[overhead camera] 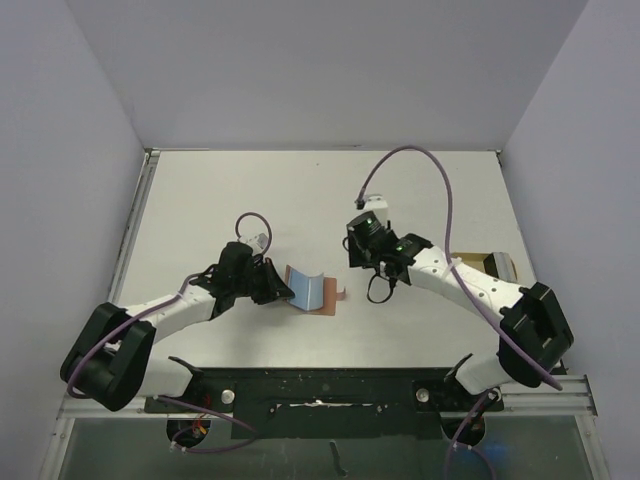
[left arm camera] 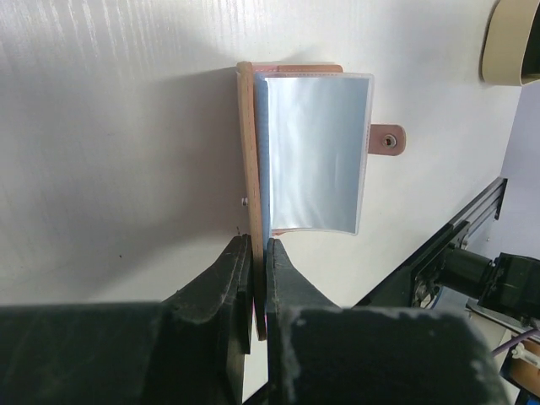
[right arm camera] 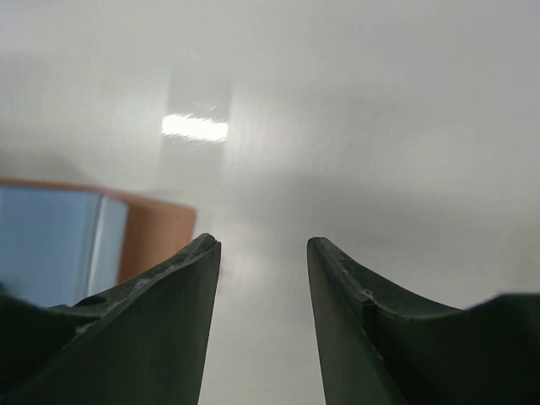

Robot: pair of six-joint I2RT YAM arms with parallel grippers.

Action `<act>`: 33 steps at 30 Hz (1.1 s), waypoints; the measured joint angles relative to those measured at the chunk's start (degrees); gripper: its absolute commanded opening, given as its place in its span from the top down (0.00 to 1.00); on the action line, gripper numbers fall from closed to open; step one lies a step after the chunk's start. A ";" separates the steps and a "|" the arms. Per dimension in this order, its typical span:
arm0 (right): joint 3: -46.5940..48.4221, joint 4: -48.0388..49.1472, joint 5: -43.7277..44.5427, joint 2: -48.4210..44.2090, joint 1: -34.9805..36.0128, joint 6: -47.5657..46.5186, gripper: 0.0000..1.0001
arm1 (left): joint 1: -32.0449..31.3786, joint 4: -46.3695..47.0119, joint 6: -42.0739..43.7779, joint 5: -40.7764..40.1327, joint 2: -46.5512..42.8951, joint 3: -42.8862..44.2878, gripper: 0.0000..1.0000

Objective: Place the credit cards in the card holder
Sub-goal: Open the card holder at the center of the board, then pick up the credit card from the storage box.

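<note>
The reddish-brown card holder (overhead camera: 328, 301) lies open at the table's middle, its snap tab (overhead camera: 343, 291) pointing right. My left gripper (overhead camera: 281, 290) is shut on its left flap (left arm camera: 246, 152), which stands upright and edge-on in the left wrist view. A grey-blue plastic sleeve (left arm camera: 316, 152) curves up from the flat half against that flap; it also shows in the top view (overhead camera: 308, 288). The tab with its pale stud (left arm camera: 387, 140) lies flat. My right gripper (overhead camera: 360, 262) is open and empty, well above the table to the right of the holder (right arm camera: 156, 236), with the sleeve (right arm camera: 51, 245) at its left.
A tan oval tray (overhead camera: 495, 265) sits at the right, beside the right arm; its rim shows in the left wrist view (left arm camera: 515, 42). Grey walls enclose the table on three sides. The black base rail (overhead camera: 320, 395) runs along the near edge.
</note>
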 measured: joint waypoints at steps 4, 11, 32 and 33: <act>0.98 -2.64 4.00 -0.87 -7.69 -3.96 0.49 | -0.02 -2.60 0.92 -0.26 -0.33 0.92 1.00; 3.13 -8.02 9.27 -0.85 -19.63 -9.14 0.45 | -0.17 -6.67 2.82 -0.72 -1.97 4.17 1.00; 1.49 -10.49 15.30 5.70 -45.27 -20.90 0.43 | -0.02 -20.39 13.14 1.55 -4.79 12.61 1.00; 1.44 -10.47 15.34 6.36 -45.51 -21.00 0.43 | 0.02 -20.83 13.51 1.79 -5.01 12.61 1.00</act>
